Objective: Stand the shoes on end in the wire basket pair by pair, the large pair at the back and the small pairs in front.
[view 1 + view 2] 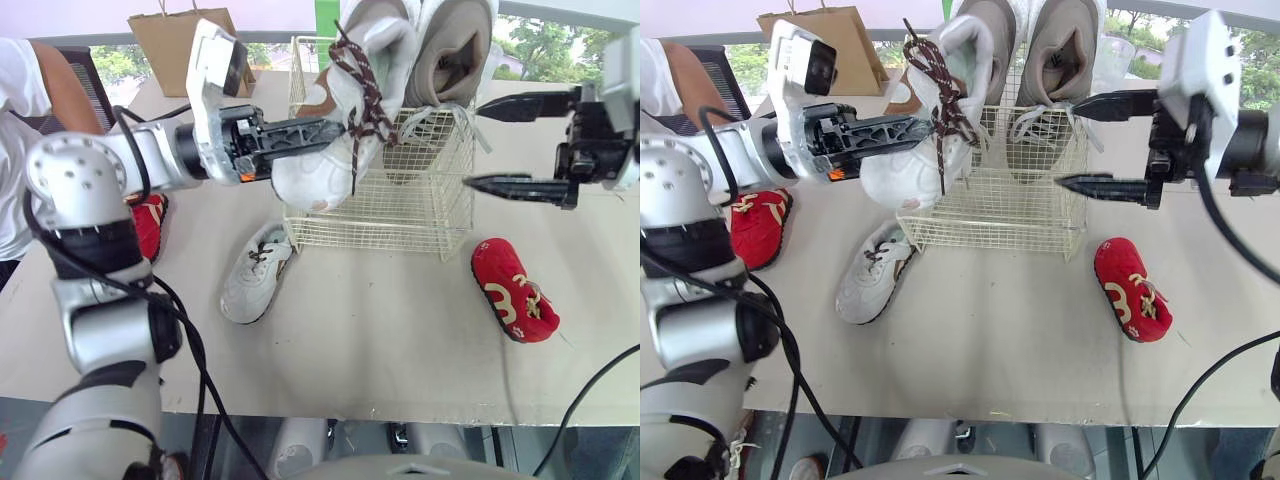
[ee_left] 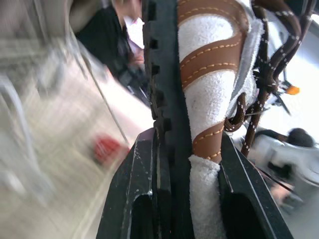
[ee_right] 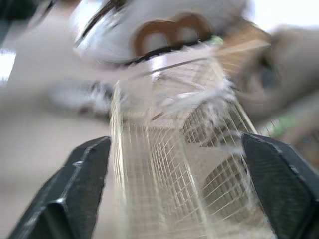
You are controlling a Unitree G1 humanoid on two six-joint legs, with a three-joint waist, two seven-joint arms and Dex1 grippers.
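Observation:
My left gripper (image 1: 332,128) is shut on a white shoe (image 1: 345,110) with brown stripes and brown laces. It holds the shoe toe down over the front left corner of the wire basket (image 1: 400,215). In the left wrist view the shoe's side (image 2: 209,99) is pinched between the black fingers. A large beige pair (image 1: 450,50) stands on end at the back of the basket. The matching white shoe (image 1: 255,272) lies on the table in front of the basket's left corner. My right gripper (image 1: 478,143) is open beside the basket's right wall (image 3: 169,164).
One red shoe (image 1: 514,290) lies on the table to the right of the basket, another red shoe (image 1: 148,222) sits behind my left arm. A brown paper bag (image 1: 165,45) stands at the back left. A person's arm (image 1: 30,90) is at the far left.

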